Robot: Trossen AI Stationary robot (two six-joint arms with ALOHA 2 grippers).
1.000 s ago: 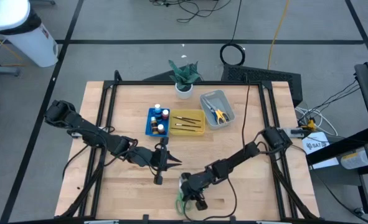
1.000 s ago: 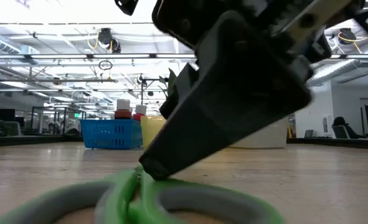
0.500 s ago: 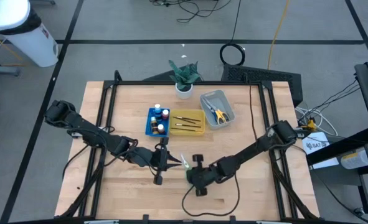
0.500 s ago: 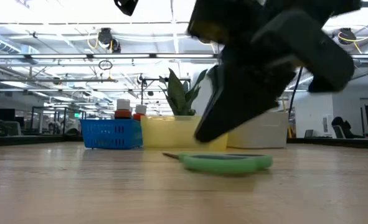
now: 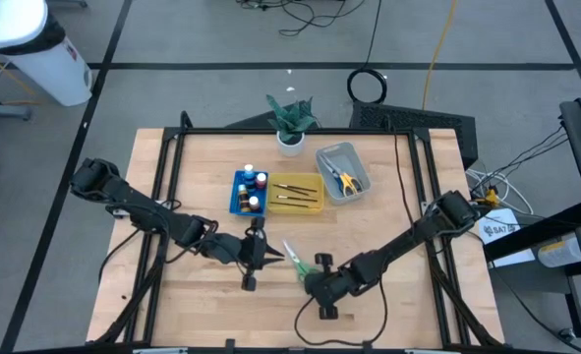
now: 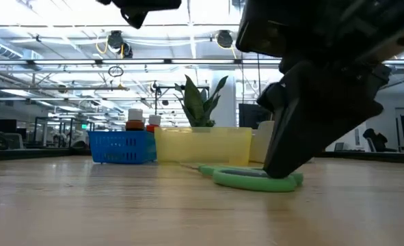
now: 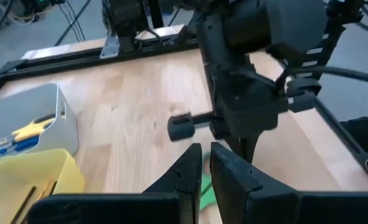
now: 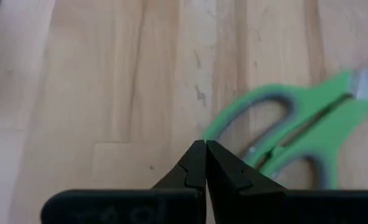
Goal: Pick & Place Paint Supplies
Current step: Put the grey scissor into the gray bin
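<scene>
Green-handled scissors (image 5: 296,262) lie flat on the wood near the table's middle, also low in the low view (image 6: 253,179). My right gripper (image 5: 308,274) is shut, and its tips stand at the scissors' handle end (image 8: 205,146). My left gripper (image 5: 270,254) waits just left of the scissors, its fingers (image 7: 205,152) all but shut on nothing. Paint bottles stand in the blue tray (image 5: 237,193). Thin brushes lie in the yellow tray (image 5: 297,194). Yellow and blue scissors lie in the clear tray (image 5: 342,172). My right gripper meets the green scissors with its shut fingertips (image 6: 284,172) at the outer rim of one handle loop (image 8: 216,127), slanting down from the table's near right side. Nothing is pinched. The scissors lie flat on the table.
A small potted plant (image 5: 290,123) stands at the far edge behind the trays. A black frame rail (image 5: 168,177) runs along the table's sides. Bare wood lies between the trays and the scissors, and towards the near edge.
The green scissors have slid flat along the table from the near edge to its middle, close to my left gripper, and have turned a little. My right gripper went with them toward the far edge, then drew back slightly to the near right.
</scene>
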